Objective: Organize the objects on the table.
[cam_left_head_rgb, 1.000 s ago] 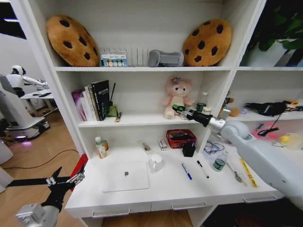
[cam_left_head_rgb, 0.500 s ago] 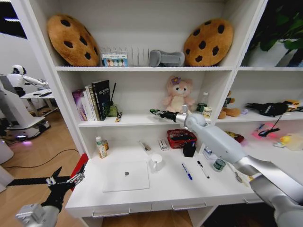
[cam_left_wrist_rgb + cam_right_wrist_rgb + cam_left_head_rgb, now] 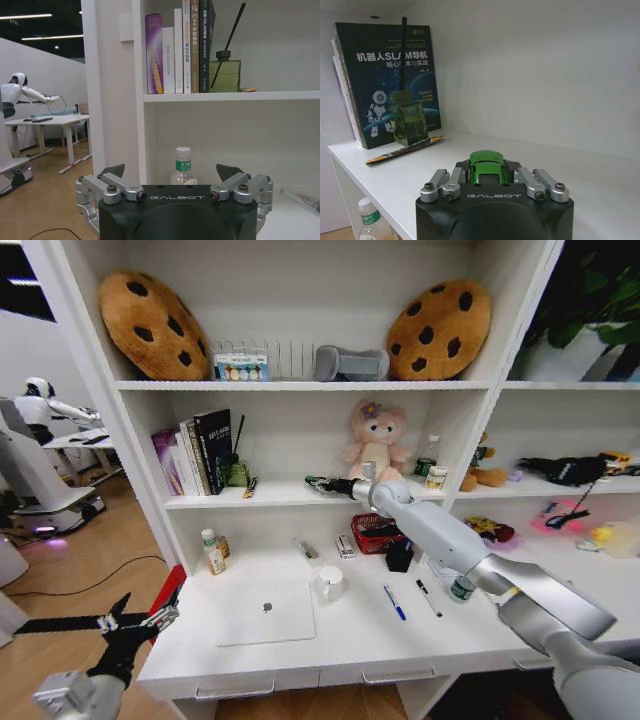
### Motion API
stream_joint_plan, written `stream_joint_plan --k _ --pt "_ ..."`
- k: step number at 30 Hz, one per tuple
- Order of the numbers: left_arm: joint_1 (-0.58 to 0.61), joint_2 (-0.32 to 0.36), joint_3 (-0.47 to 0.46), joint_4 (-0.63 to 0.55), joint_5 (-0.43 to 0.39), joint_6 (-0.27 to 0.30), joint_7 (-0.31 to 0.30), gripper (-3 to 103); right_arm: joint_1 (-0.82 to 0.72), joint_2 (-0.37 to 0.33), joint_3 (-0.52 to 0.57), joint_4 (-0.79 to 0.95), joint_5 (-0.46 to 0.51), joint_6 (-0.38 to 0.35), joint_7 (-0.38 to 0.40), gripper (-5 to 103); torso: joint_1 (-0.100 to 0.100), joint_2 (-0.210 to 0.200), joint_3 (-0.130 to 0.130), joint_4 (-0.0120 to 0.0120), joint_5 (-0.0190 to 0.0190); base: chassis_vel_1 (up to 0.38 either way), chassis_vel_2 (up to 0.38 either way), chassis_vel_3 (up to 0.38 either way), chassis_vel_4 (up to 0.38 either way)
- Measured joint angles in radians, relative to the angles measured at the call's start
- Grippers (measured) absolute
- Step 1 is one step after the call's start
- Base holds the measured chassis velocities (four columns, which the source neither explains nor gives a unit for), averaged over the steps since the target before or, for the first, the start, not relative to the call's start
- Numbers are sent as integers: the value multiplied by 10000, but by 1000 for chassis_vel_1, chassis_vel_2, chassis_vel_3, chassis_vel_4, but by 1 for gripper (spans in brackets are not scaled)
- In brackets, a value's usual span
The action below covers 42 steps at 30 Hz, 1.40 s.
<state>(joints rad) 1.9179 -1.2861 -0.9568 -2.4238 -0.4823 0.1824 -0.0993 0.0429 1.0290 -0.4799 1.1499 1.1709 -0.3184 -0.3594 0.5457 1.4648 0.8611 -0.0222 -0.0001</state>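
While gripped, glossy green toy car (image 3: 488,169)

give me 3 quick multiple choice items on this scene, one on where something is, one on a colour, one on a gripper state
1. Where is the right gripper?
A. Resting on the laptop
B. Over the middle shelf, between the books and the plush toy
C. Down beside the drawers

2. What colour is the toy car?
A. Red
B. Green
C. Yellow

3. What state is the left gripper in?
A. Open, holding nothing
B. Shut on a pen
C. Shut on a bottle

Answers:
1. B: the head view shows the arm stretched across so its gripper sits above the middle shelf, right of the books and left of the plush toy.
2. B: the right wrist view shows a shiny green car clamped between the fingers.
3. A: the left wrist view shows its fingers spread wide with nothing between them; it is held level, higher than the table top.
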Motion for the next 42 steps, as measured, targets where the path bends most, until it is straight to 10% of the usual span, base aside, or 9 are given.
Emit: stream_joint_plan --k 17,27,37,42 --pt "0 0 0 0 0 0 0 100 124 221 -172 -252 -308 -76 -145 33 -1 0 0 0 1 0 0 0 0" --pt "0 0 0 0 0 0 0 100 -153 -288 307 541 -120 -267 113 68 -2 1 0 -1 2 0 0 0 0" --pt "0 0 1 0 -1 1 -5 100 -2443 -2902 3480 5803 850 -647 1507 100 -2 2 -3 -1 1 0 0 0 0" --pt "0 0 1 -1 0 1 0 100 -6242 -4659 6825 8502 -512 -230 2244 100 -3 2 -2 -6 9 0 0 0 0"
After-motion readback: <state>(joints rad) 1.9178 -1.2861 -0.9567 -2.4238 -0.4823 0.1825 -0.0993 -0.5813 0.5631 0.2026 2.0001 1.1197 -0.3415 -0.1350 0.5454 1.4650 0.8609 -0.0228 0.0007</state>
